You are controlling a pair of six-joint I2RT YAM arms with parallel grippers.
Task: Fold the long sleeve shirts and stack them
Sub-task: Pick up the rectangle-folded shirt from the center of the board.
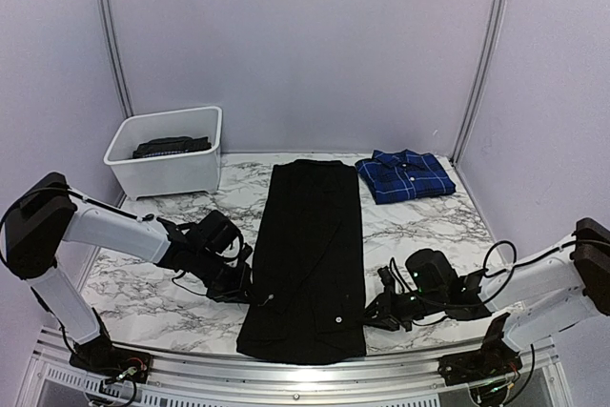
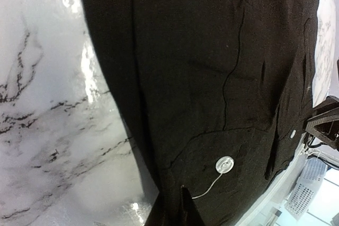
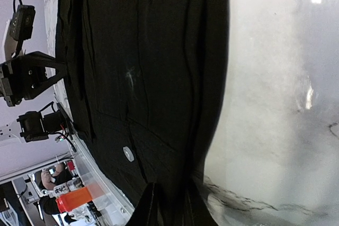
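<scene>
1. Lying lengthwise on the tabletop, the black shirt is folded into a long strip.
2. Left hand pinches its left edge near the near hem, fingers almost closed on cloth.
3. Right hand pinches its right edge likewise.
4. Plaid shirt lies folded beyond its far right corner.
5. Bin sits beyond its far left corner.
</scene>
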